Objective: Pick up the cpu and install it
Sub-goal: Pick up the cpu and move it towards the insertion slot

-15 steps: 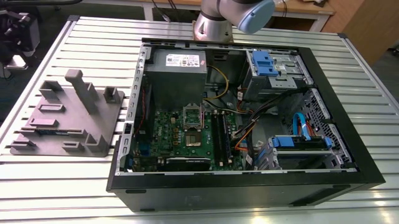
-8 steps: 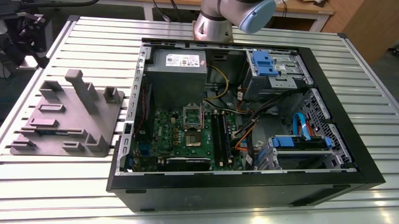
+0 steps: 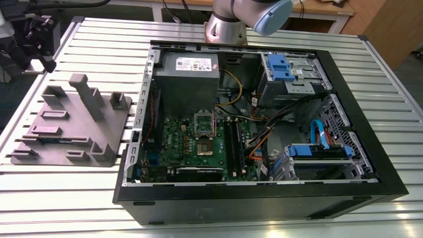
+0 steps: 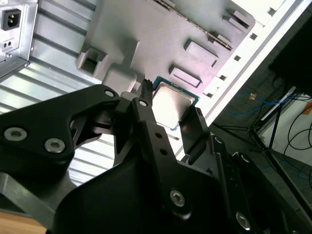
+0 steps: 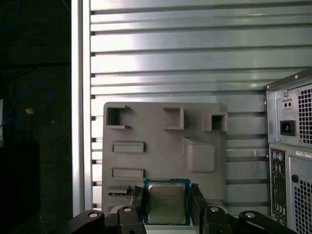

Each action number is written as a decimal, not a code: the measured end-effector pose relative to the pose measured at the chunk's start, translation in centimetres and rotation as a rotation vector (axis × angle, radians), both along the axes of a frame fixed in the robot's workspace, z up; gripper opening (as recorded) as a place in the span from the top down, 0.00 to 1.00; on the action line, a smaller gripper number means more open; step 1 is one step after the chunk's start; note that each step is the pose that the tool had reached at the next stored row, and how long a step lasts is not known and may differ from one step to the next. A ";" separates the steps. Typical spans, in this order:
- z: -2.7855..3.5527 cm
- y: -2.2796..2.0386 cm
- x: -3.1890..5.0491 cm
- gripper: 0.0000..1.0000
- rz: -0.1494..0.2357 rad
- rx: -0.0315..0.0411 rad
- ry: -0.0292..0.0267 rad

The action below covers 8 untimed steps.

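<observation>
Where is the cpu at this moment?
In both wrist views the cpu is held between the fingers of the gripper, lifted above the grey tray beside the computer case.

Honestly, nothing here is readable. The white paper label on the grey metal power supply box, up around 11 o'clock inside the black computer case in the exterior view, has dark print on it, but it's just smudges. The cpu, a small flat square chip with a pale silvery metal top, has faint lines of etched print in the first wrist view, and I can't make those out either.
</observation>
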<state>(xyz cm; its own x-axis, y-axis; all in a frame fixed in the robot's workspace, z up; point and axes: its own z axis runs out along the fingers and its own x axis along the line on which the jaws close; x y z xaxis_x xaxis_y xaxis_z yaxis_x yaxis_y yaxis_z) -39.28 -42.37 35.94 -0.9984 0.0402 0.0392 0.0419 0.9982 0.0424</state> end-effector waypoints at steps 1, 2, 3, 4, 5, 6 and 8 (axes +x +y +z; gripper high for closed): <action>0.01 0.00 0.00 0.53 0.000 0.0000 0.0001; 0.02 0.00 0.01 0.53 0.000 0.0000 0.0000; 0.10 0.00 0.01 0.53 0.000 -0.0002 0.0003; 0.16 0.00 0.01 0.53 0.000 -0.0001 0.0002; 0.18 0.00 0.01 0.53 0.000 0.0000 0.0000; 0.17 0.00 0.01 0.53 0.000 0.0001 0.0000; 0.18 0.00 0.00 0.53 0.000 0.0001 -0.0001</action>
